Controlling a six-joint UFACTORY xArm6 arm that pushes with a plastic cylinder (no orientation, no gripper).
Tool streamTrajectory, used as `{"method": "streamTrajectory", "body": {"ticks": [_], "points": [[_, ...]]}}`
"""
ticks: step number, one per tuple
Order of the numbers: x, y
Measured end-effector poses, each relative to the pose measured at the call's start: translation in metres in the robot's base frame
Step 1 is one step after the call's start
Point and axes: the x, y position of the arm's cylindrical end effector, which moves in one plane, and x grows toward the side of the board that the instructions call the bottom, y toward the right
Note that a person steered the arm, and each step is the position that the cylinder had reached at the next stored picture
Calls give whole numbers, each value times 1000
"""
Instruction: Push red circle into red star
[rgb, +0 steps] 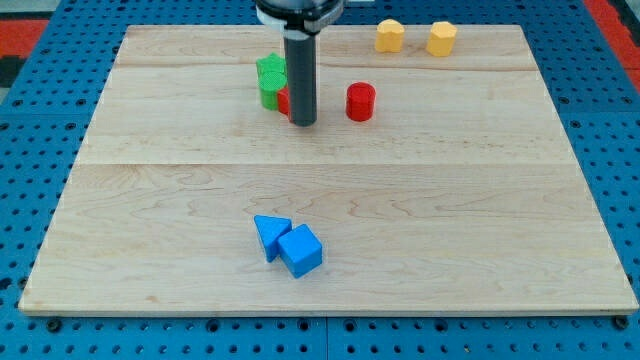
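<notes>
My tip (304, 122) sits on the surface (450, 230) at roughly 12 o'clock of board centre, w/ the rod rising straight up to the arm head at the view's top. No gripper on this rig, so nothing to call apart, together or clamped: just the bare rod end. Red circle (360, 102) stands at 3 o'clock of the tip, near but apart, a strip of bare wood between them. Red star (285, 100) is mostly hidden behind the rod, only a sliver showing at 9 o'clock of it; shape can't be made out here, I take it as the star from the task. It touches or nearly touches the green block (270, 79) at its 10 o'clock; which, can't tell. Why the layout matters: tip is btwn circle and star, i.e. on the wrong side for the push. My read is the tip needs to get round to the circle's 3 o'clock side, then drive it toward 9 o'clock into the star. Risk: knocking the star or green block while leaving. Elsewhere, two yellow blocks (390, 35) (441, 38) sit side by side at approx 1 o'clock of the board, near the top edge; blue triangle (270, 233) and blue cube (301, 250) touch at 6 o'clock, well apart from the action. No brands, labels or writing readable anywhere.
</notes>
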Motion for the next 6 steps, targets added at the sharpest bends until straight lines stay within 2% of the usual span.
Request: {"method": "streamTrajectory", "body": {"ticks": [1, 2, 3, 4, 5, 6], "points": [[34, 62], [-18, 127], [-36, 45], [-12, 26], [9, 46], [9, 48]]}}
